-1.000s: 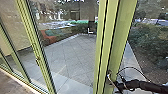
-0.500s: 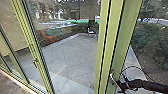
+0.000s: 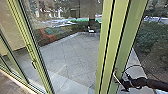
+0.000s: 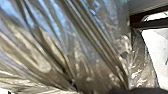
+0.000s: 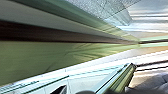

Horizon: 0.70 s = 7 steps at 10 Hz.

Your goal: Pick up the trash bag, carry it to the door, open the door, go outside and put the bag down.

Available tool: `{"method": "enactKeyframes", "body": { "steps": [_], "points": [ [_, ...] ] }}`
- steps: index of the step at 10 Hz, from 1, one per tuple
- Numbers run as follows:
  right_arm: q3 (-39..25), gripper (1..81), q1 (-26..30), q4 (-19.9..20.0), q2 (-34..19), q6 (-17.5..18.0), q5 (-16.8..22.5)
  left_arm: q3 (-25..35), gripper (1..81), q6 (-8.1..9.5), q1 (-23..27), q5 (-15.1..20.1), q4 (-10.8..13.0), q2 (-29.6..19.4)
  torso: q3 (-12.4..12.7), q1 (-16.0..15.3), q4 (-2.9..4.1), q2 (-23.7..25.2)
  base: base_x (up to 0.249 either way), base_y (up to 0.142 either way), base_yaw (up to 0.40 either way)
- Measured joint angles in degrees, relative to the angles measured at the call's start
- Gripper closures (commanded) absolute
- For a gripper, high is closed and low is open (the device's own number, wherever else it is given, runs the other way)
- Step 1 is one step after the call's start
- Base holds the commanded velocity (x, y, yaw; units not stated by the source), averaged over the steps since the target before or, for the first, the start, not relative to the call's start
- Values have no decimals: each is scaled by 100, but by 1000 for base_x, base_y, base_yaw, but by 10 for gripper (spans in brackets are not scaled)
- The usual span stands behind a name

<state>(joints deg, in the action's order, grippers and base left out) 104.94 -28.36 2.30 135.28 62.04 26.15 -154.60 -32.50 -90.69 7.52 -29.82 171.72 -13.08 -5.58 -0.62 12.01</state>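
Bag (image 4: 87, 50) is close to the left wrist camera, folds drawn together; its position relative to the post (image 3: 113, 40) cannot be told. Right hand (image 3: 123, 84) is at the post's lower part, near the handle (image 3: 115, 75). Neither hand's grip state can be determined. Paving (image 3: 72, 53) lies left of the post, shrubs (image 3: 152, 37) right.

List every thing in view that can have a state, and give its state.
Trash bag: translucent, drawn into long folds.
Green-framed glass panels: upright; cannot tell whether any is ajar.
Right hand: at a green upright; contact cannot be told.
Bushes: leafy, beyond the glass.
Paving: flat, partly sunlit.
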Motion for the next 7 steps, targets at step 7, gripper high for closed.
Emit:
{"method": "enactKeyframes", "body": {
  "steps": [7],
  "points": [
    [-858,10,564,0,-901,-57,194,0,811,0,-30,0,0,1,-4,-5,2,-5,0,0,0]
  ]
}}
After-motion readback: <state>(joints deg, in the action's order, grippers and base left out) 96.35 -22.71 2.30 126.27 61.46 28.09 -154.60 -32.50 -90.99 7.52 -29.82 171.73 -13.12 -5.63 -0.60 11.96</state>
